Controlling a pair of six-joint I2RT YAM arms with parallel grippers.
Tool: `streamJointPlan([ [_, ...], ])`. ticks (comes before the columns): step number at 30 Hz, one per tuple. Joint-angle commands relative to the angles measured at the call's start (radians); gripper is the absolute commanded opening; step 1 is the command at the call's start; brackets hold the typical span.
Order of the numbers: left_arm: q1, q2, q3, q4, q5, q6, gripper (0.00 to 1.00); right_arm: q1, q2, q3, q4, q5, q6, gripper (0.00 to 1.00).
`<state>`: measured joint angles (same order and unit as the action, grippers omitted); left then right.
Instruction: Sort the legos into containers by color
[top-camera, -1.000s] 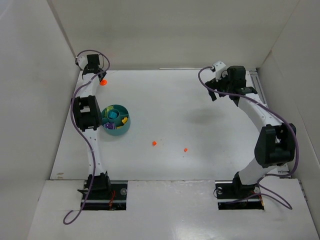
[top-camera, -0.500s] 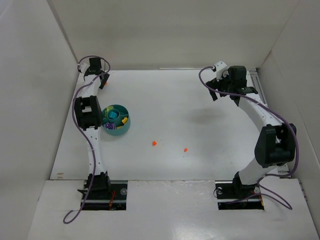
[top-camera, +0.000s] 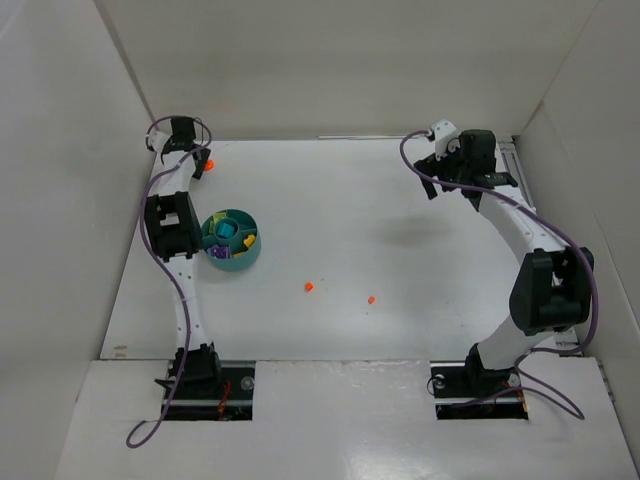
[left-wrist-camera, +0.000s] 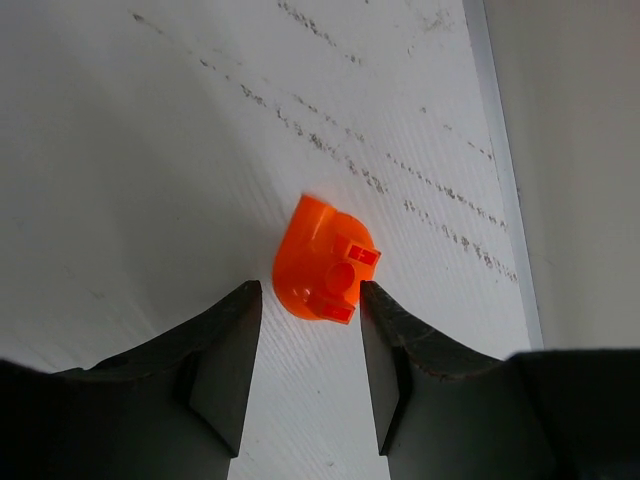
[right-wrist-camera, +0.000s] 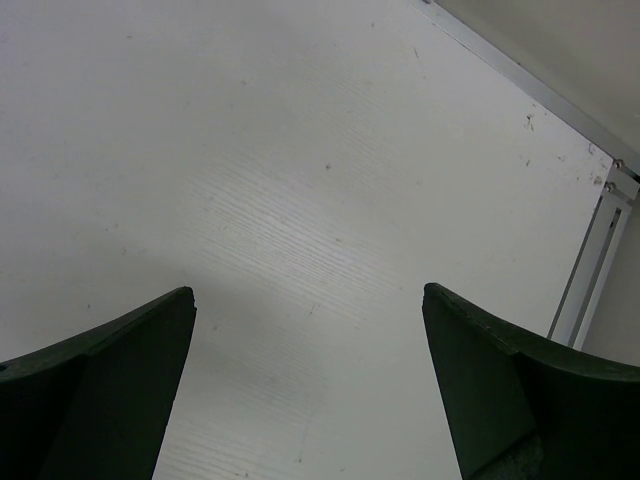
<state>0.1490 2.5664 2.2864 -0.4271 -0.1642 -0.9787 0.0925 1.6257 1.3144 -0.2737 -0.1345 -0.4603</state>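
Left gripper (left-wrist-camera: 307, 292) at 10 o'clock of white table (top-camera: 400, 230); jaws stood part-open astride small orange plastic lego (left-wrist-camera: 320, 270), not clamped. Right gripper (right-wrist-camera: 308, 293), 2 o'clock, gaped wide.

Slim white links alternate with chunky black joint housings on the left arm (top-camera: 185, 290) and right arm (top-camera: 520, 225); each trails a looping purple cable (top-camera: 403, 155); black bases (top-camera: 200, 370) are bolted at seven and five o'clock of the overhead view; the fingers (left-wrist-camera: 225, 360) are matte black curved wedges with blunt tips.
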Motion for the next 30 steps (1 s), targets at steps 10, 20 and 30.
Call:
streamJointPlan([
  [10,0.015,0.067,0.09,-0.006,0.012,-0.025,0.34,-0.005,0.017,0.066,0.019,0.006,-0.008,1.0],
  [20,0.015,0.067,0.081,0.004,0.048,0.061,0.27,-0.005,0.048,0.086,0.019,-0.013,-0.008,1.0],
  [30,-0.005,-0.06,-0.061,0.03,0.037,0.216,0.17,-0.005,0.079,0.095,0.028,-0.042,-0.008,1.0],
])
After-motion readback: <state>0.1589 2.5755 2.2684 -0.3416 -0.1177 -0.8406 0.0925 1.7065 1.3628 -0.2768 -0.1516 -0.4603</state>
